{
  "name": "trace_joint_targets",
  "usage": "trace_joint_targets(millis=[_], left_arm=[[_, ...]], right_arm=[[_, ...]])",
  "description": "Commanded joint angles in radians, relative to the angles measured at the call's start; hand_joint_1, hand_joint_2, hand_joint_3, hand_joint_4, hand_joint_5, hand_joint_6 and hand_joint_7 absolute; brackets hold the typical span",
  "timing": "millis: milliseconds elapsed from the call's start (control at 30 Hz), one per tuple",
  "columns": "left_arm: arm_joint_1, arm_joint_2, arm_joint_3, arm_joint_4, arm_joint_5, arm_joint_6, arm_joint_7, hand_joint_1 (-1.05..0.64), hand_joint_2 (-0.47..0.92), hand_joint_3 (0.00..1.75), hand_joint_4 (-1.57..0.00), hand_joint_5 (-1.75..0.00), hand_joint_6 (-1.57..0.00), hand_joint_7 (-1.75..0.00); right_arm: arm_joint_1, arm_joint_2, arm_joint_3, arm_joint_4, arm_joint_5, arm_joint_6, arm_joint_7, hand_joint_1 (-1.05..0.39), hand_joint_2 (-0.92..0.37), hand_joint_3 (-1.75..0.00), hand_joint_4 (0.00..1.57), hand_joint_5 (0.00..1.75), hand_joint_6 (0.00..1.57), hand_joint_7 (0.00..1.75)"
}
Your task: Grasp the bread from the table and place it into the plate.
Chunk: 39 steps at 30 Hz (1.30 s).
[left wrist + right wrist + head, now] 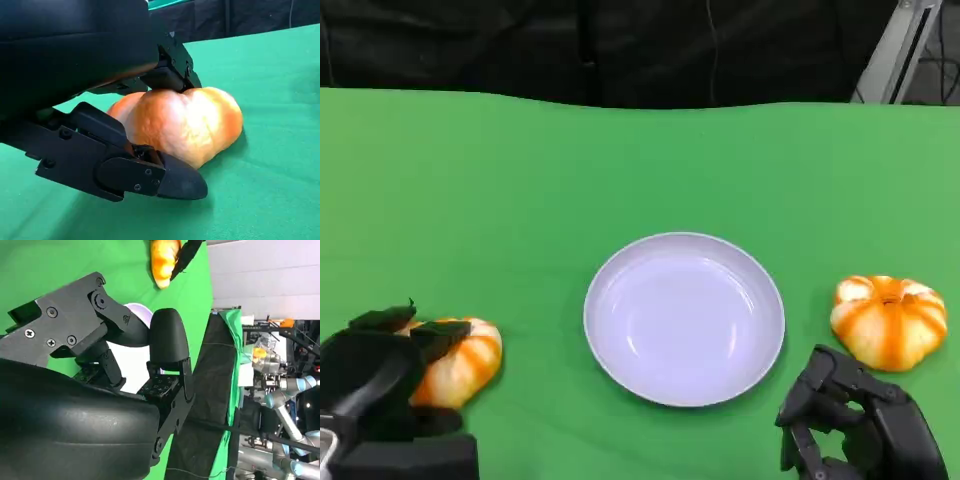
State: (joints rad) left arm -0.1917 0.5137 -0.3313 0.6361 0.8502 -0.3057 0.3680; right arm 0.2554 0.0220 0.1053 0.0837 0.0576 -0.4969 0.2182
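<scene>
Left hand (382, 372) is open around one bread (455, 358) near the tabletop's front left corner, fingers (150, 175) spread over and under it, bread resting on the green tabletop (520, 200). Plate (610, 300) sits mid-table. Second bread (888, 320) lies by the right edge, with the right hand (855, 425) curled in on nothing just in front of it.

Bare green table (550, 190) lies open between the left bread roll (460, 360) and the empty white plate (685, 318), while a second bread roll (890, 320) sits just beyond the plate's right rim.
</scene>
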Motion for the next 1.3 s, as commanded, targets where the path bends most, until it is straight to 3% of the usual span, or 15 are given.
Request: trace_joint_targets(millis=[33,167,267,300,333,400,467,500,533,600,900,1300], left_arm=[[-0.008,0.017,-0.011,0.019,-0.013,0.007,0.007,-0.87,0.92,0.23,-0.38,-0.01,-0.51,0.0],[-0.005,0.016,-0.017,0.023,-0.024,0.007,0.011,-0.88,0.92,0.24,-0.38,-0.01,-0.51,0.0],[-0.002,0.016,-0.022,0.015,-0.036,0.011,-0.005,-0.75,0.92,0.22,-0.42,-0.02,-0.52,-0.01],[-0.001,0.012,-0.016,0.014,-0.052,0.007,-0.009,-0.49,0.92,0.2,-0.65,-0.09,-0.68,-0.05],[0.0,0.007,-0.011,0.014,-0.068,0.001,-0.012,-0.34,0.92,0.21,-0.84,-0.13,-0.83,-0.07],[0.001,0.003,-0.007,0.015,-0.092,-0.008,-0.012,-0.18,0.92,0.27,-1.1,-0.22,-1.07,-0.13],[0.0,-0.001,-0.004,0.027,-0.11,-0.033,0.012,-0.15,0.92,0.29,-1.16,-0.25,-1.13,-0.14],[-0.001,-0.004,-0.001,0.039,-0.119,-0.057,0.041,-0.11,0.92,0.24,-0.87,-1.08,-0.87,-0.92],[-0.002,-0.007,0.001,0.049,-0.126,-0.075,0.063,-0.09,0.92,0.21,-0.73,-1.41,-0.69,-1.32],[-0.007,-0.01,0.003,0.064,-0.134,-0.098,0.088,-0.07,0.92,0.22,-0.62,-1.67,-0.53,-1.66],[-0.037,-0.006,0.011,0.082,-0.15,-0.098,0.084,-0.04,0.92,0.2,-0.57,-1.75,-0.44,-1.75],[-0.079,-0.019,0.034,0.007,-0.165,-0.08,0.082,-0.07,0.92,0.29,-0.61,-1.75,-0.51,-1.75]], right_arm=[[0.007,-0.007,-0.004,-0.01,0.009,0.001,-0.005,-0.13,-0.62,-1.1,0.82,1.75,0.76,1.54],[0.007,-0.008,-0.004,-0.01,0.006,-0.003,-0.005,-0.13,-0.62,-1.1,0.82,1.75,0.76,1.54],[0.011,-0.008,-0.004,-0.02,0.0,0.007,-0.012,-0.13,-0.62,-1.1,0.82,1.75,0.76,1.54],[0.011,-0.008,-0.003,-0.02,0.001,0.008,-0.012,-0.13,-0.62,-1.1,0.82,1.75,0.76,1.54],[0.011,-0.008,-0.003,-0.02,0.002,0.008,-0.011,-0.13,-0.62,-1.1,0.82,1.75,0.76,1.54],[0.01,-0.009,-0.002,-0.02,0.002,0.007,-0.011,-0.13,-0.62,-1.1,0.82,1.75,0.76,1.54],[0.009,-0.009,-0.003,-0.018,0.001,0.006,-0.011,-0.13,-0.62,-1.1,0.82,1.75,0.76,1.54],[0.009,-0.01,-0.003,-0.017,0.002,0.006,-0.011,-0.13,-0.62,-1.1,0.82,1.75,0.76,1.54],[0.008,-0.01,-0.004,-0.016,0.002,0.006,-0.011,-0.13,-0.62,-1.1,0.82,1.75,0.76,1.54],[0.007,-0.009,-0.004,-0.014,0.005,0.006,-0.01,-0.13,-0.62,-1.1,0.82,1.75,0.76,1.54],[0.003,-0.012,-0.006,-0.008,0.009,0.001,-0.004,-0.13,-0.62,-1.1,0.83,1.75,0.75,1.54],[0.006,-0.014,-0.008,-0.008,0.006,0.004,-0.004,-0.13,-0.61,-1.11,0.82,1.75,0.75,1.55]])
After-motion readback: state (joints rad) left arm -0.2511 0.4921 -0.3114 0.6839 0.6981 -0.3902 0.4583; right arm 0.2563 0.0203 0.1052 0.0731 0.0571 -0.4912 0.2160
